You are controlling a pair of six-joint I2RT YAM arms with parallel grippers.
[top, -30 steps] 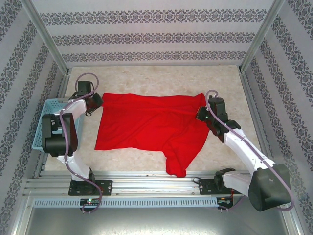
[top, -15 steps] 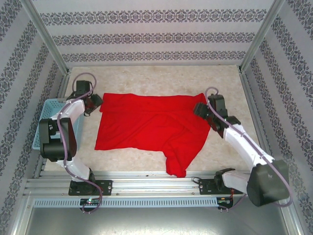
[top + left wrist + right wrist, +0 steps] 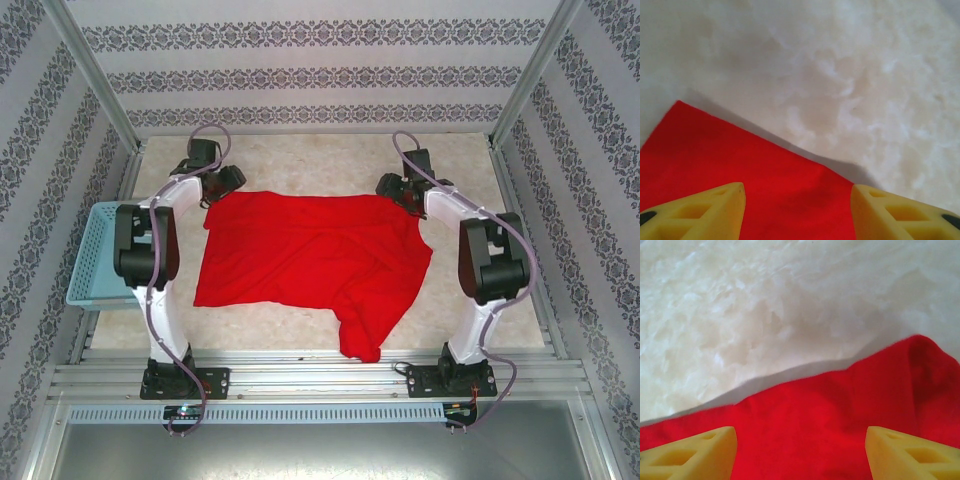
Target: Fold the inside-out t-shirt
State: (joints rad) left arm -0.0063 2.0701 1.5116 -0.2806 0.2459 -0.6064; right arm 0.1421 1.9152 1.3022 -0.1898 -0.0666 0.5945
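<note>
The bright red t-shirt (image 3: 300, 255) lies spread on the pale table, with a rumpled lobe hanging toward the near edge on its right side. My left gripper (image 3: 226, 186) sits at the shirt's far left corner. In the left wrist view its yellow fingers (image 3: 700, 210) stand wide apart over the cloth's edge (image 3: 765, 190), so this gripper (image 3: 797, 212) is open. My right gripper (image 3: 392, 189) sits at the far right corner. It (image 3: 800, 455) is open too, its fingers (image 3: 910, 452) straddling the red cloth (image 3: 815, 415).
A light blue mesh basket (image 3: 92, 255) stands at the table's left edge, beside the left arm. Metal frame posts rise at the corners, and patterned walls close in the back and sides. Bare marbled tabletop (image 3: 310, 160) lies beyond the shirt.
Both arms have swung away from the shirt's sides to its far edge. The left gripper moved forward and right, the right gripper forward and left. The shirt's far right corner is still rumpled.
</note>
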